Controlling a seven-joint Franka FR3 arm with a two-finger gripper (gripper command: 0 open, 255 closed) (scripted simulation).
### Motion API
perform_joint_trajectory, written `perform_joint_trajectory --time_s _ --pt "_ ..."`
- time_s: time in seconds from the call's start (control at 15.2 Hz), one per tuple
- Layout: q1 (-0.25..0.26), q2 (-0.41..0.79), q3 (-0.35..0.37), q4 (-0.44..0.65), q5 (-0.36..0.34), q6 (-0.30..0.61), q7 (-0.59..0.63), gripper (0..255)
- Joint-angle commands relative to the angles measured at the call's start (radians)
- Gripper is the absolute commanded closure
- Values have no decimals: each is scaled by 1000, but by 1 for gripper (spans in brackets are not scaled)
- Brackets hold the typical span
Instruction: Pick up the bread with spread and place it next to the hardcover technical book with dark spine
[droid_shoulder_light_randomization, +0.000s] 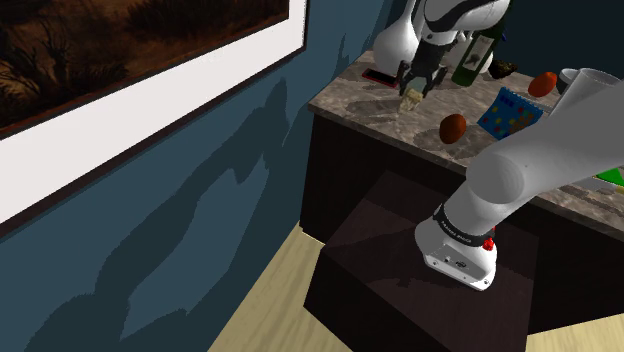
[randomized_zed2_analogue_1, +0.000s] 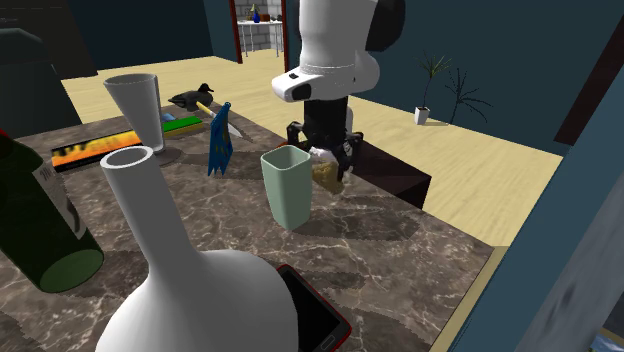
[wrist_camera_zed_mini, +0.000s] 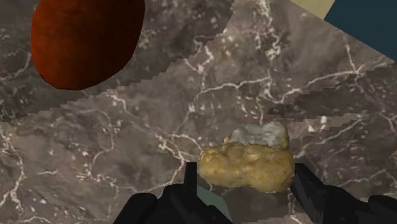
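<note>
The bread (wrist_camera_zed_mini: 248, 164) is a yellow-brown lump with a pale grey-white patch of spread on one side. My gripper (wrist_camera_zed_mini: 245, 191) is shut on it, one black finger on each side. The shoulder view shows the gripper (droid_shoulder_light_randomization: 414, 86) pointing down over the marble counter (droid_shoulder_light_randomization: 370, 110), with the bread (droid_shoulder_light_randomization: 410, 97) at its tips. The bread (randomized_zed2_analogue_1: 328, 172) in the gripper (randomized_zed2_analogue_1: 330, 165) hangs just behind a pale green cup (randomized_zed2_analogue_1: 287, 186). A flat dark phone with a red edge (randomized_zed2_analogue_1: 315, 310) lies at the counter's near end, by the vase and the wall (droid_shoulder_light_randomization: 381, 77).
A white vase (randomized_zed2_analogue_1: 190, 280) and a green bottle (randomized_zed2_analogue_1: 40, 220) stand near the phone. A reddish-brown egg-shaped thing (wrist_camera_zed_mini: 86, 38) lies on the counter close to the gripper. A tall glass (randomized_zed2_analogue_1: 140, 110) and a blue patterned box (droid_shoulder_light_randomization: 510, 110) stand farther along.
</note>
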Motion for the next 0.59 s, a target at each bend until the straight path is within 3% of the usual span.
perform_joint_trajectory --time_s 0.0,0.33,0.53 --pt "-1 -17 4 13 -1 -31 1 255" --pt "-1 -48 14 58 0 -106 3 255" --pt "-39 -62 -39 55 -30 -110 -69 255"
